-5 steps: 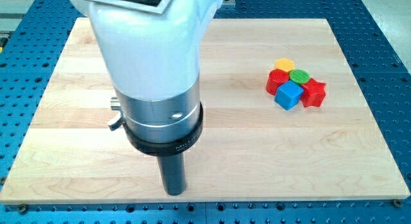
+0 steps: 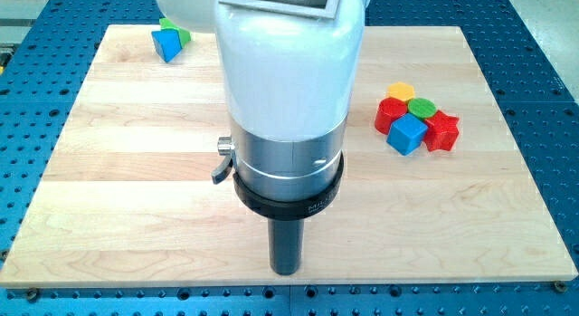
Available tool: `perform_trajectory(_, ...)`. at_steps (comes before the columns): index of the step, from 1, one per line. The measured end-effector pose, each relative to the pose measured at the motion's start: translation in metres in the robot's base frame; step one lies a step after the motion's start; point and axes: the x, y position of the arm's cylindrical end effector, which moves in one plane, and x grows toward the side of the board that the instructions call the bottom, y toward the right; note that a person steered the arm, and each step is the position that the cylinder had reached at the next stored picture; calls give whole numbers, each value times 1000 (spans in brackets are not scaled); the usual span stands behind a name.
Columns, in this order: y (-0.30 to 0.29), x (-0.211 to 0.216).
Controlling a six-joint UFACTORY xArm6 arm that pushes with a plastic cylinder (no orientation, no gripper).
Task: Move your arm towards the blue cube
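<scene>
The blue cube sits on the wooden board at the view's right, in a tight cluster with a red block on its left, a red star-shaped block on its right, a green round block and a yellow block behind it. My tip rests near the board's bottom edge, below and well to the left of the blue cube, not touching any block.
A blue block with a green block against it lies at the board's top left, beside the arm's white body. A blue perforated table surrounds the board.
The arm and my tip have moved to the view's right, closer to the blue cube. The blue and green blocks at the top left have come into view.
</scene>
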Motion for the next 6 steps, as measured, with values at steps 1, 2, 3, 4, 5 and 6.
perform_trajectory(1, 0, 0)
perform_trajectory(2, 2, 0)
perform_trajectory(3, 6, 0)
perform_trajectory(4, 11, 0)
perform_trajectory(5, 17, 0)
perform_trajectory(6, 23, -1)
